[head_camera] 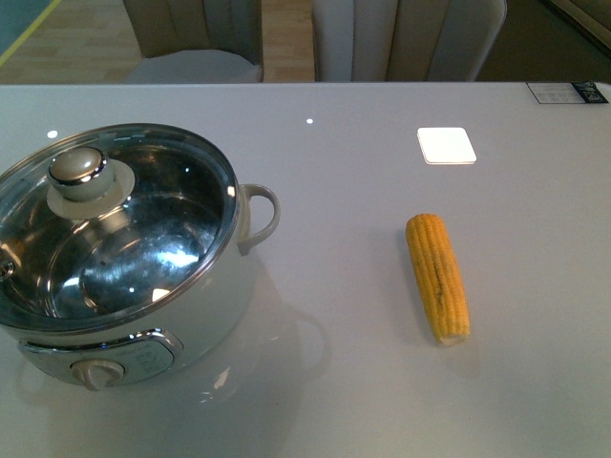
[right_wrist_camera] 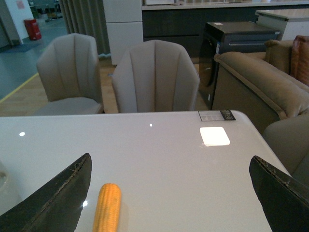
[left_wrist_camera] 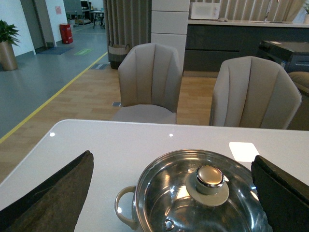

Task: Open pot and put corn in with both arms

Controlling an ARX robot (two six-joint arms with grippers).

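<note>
- No word, brand or number can be read in any of the three views.
- A printed card (head_camera: pixel 568 93) lies at the far right corner of the tabletop (head_camera: pixel 363 382). Its dark and light blocks of print are too small to make out.
- The pot (head_camera: pixel 224 315) shows faint markings on the front panel around its beige dial (head_camera: pixel 95 372), all illegible.
- In the left wrist view, a red cabinet (left_wrist_camera: pixel 66 33) on the floor and a wall notice (left_wrist_camera: pixel 58 9) both carry blurred, unreadable marks.

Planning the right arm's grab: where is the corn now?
In the front view the corn lies on the table, right of the pot and apart from it.
</note>
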